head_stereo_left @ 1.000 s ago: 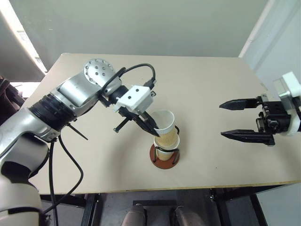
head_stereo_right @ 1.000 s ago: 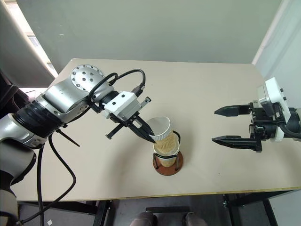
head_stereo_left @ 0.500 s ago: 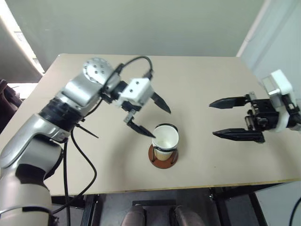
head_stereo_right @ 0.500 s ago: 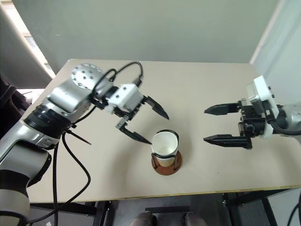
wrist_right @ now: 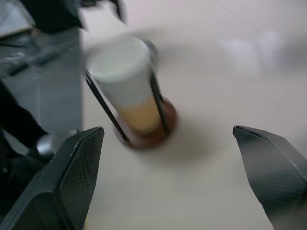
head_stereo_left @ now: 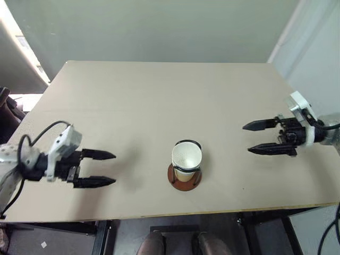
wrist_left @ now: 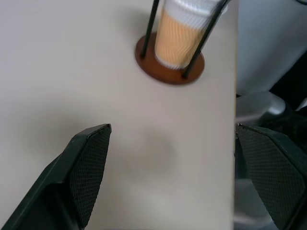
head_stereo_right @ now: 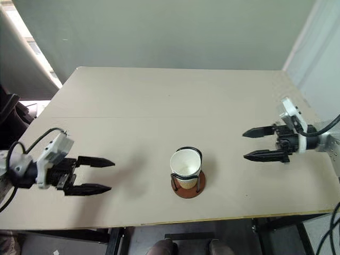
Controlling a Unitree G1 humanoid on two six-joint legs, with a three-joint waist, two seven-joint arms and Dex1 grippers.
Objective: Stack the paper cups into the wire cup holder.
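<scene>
The paper cups point(head_stereo_left: 186, 156) stand nested upright inside the wire cup holder point(head_stereo_left: 184, 178), near the table's front edge at the middle; the white inside of the top cup faces up. In the left wrist view the cups point(wrist_left: 184, 33) show their tan-yellow side between black wires on the reddish-brown base point(wrist_left: 169, 67). My left gripper point(head_stereo_left: 109, 168) hovers open and empty far to the left of the holder, pointing at it. My right gripper point(head_stereo_left: 255, 137) is open and empty to the right, pointing left toward the holder point(wrist_right: 144, 129).
The beige table point(head_stereo_left: 170, 95) carries nothing else. Its front edge point(head_stereo_left: 175, 214) runs just below the holder. A grey wall stands behind and a pale panel point(head_stereo_left: 313, 48) to the right.
My left gripper let go of the top cup, which dropped into the stack, then drew back far to the left and low. The right gripper moved slightly right and down.
</scene>
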